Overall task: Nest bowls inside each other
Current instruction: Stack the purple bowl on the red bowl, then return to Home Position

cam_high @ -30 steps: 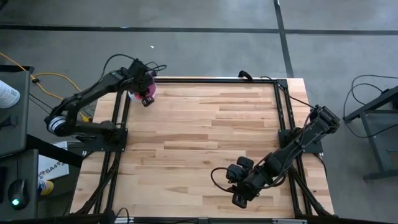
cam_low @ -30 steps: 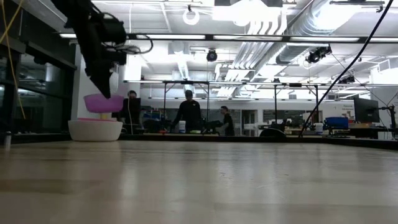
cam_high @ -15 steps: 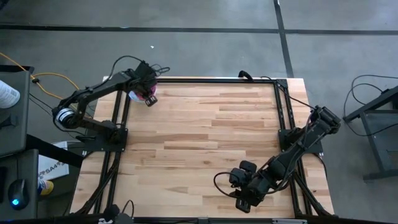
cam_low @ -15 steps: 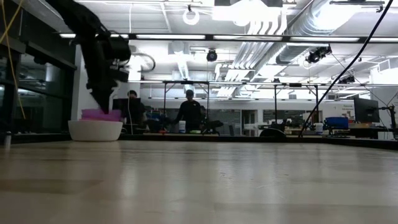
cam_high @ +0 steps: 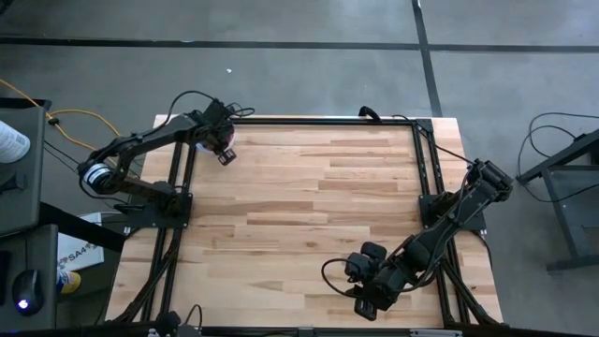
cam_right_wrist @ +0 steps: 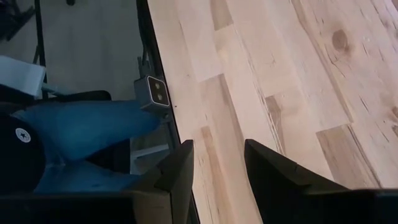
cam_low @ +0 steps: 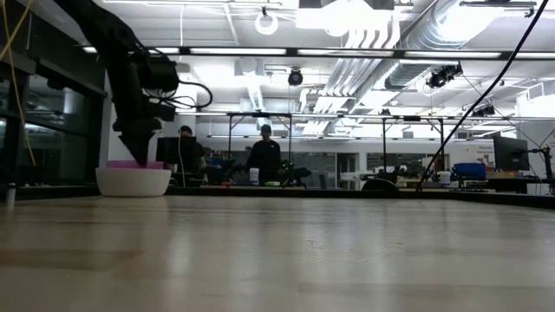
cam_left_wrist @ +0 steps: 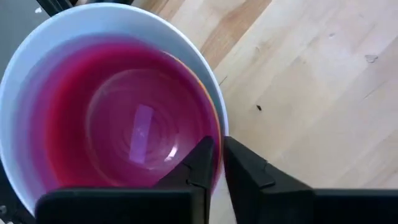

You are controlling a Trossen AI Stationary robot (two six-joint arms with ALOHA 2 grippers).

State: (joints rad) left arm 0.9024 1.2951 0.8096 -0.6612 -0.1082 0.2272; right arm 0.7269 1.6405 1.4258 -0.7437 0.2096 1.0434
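Note:
At the table's far left corner stands a white bowl (cam_left_wrist: 37,62) (cam_low: 133,181). A purple bowl (cam_left_wrist: 124,124) sits nested inside it, with only its rim (cam_low: 128,164) showing above the white one in the low view. A thin yellow-orange rim edge (cam_left_wrist: 215,115) peeks out between the two. My left gripper (cam_left_wrist: 219,155) (cam_high: 223,150) points steeply down at the stack and is open by a narrow gap, one finger inside the purple bowl and one outside its rim. My right gripper (cam_right_wrist: 217,162) (cam_high: 363,301) hangs open over the near right part of the table. My left gripper stands astride the purple bowl's rim (cam_left_wrist: 217,138) on the side toward the table's middle, one finger inside the bowl and one outside, coming from above. Whether the fingers touch the rim I cannot tell. The bowl rests in the white bowl.
The black frame rail (cam_high: 281,122) runs along the far edge just behind the stack. Bare wooden tabletop (cam_high: 309,206) spreads between the two arms. In the low view, people stand in the room beyond the table (cam_low: 264,160).
My left gripper has come down toward the white bowl with the purple bowl. The purple bowl hung clear above the white one a second ago and now sits down inside it, with only its rim showing.

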